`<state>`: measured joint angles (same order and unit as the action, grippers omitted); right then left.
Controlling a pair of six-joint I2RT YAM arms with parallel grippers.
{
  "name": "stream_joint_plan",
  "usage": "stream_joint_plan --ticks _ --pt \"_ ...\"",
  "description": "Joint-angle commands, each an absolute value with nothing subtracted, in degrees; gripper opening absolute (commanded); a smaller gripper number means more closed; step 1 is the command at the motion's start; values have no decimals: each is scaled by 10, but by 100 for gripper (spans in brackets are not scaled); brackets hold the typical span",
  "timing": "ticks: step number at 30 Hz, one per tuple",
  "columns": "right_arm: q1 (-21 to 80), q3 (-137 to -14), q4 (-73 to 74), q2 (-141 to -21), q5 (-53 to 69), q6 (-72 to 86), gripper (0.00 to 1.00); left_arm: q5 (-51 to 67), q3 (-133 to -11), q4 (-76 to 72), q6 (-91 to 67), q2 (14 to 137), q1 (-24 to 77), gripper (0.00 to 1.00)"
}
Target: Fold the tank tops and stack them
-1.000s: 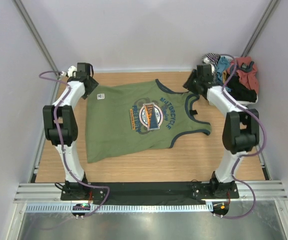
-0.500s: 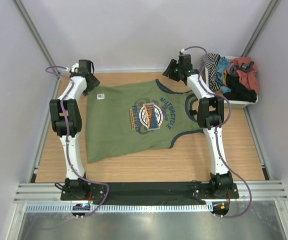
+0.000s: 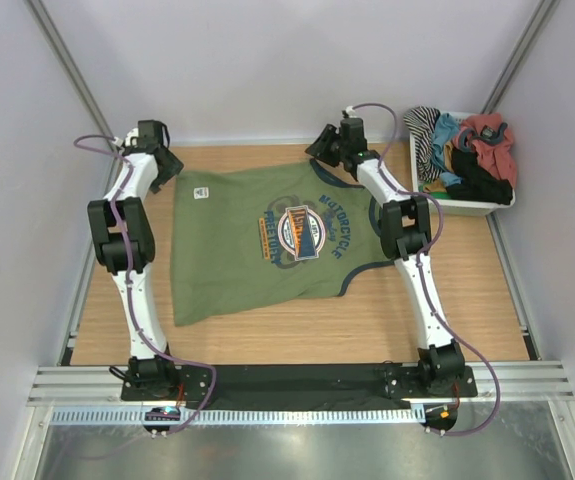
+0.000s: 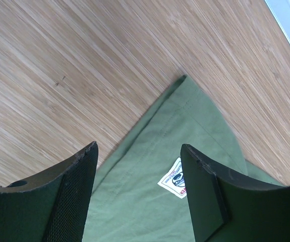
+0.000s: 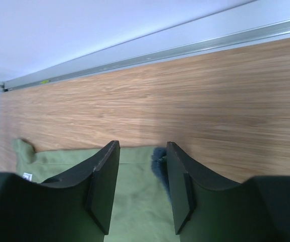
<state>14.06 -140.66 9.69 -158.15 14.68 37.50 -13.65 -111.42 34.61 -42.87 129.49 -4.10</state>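
Well, nearest me the olive green cloth tank top with dark blue trim lies spread flat on the pale wooden table. Further out, my left gripper hangs wide open and empty over its far left hem corner. My right gripper, fingers parted and holding nothing, hovers at the top's far trimmed edge. Beyond, a white plastic bin holds a plain black cloth garment among other clothes.

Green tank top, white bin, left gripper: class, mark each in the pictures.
green tank top (image 3: 229,255), top external view, plain cloth left of the print
white bin (image 3: 462,207), top external view, its near rim
left gripper (image 4: 138,148), left wrist view, midway between its fingertips
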Motion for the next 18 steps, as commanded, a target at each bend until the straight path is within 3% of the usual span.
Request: stream_joint_plan --ticks 1,13,18 --pt "152 -1439 57 -1585 152 396 47 -132 -1124 342 -412 1288 -40 68" --pt "153 -1429 111 -1572 94 352 51 -121 -1108 332 -413 1284 -40 68" --pt "153 -1413 120 -1562 93 330 43 -118 -1100 329 -414 1280 -40 68"
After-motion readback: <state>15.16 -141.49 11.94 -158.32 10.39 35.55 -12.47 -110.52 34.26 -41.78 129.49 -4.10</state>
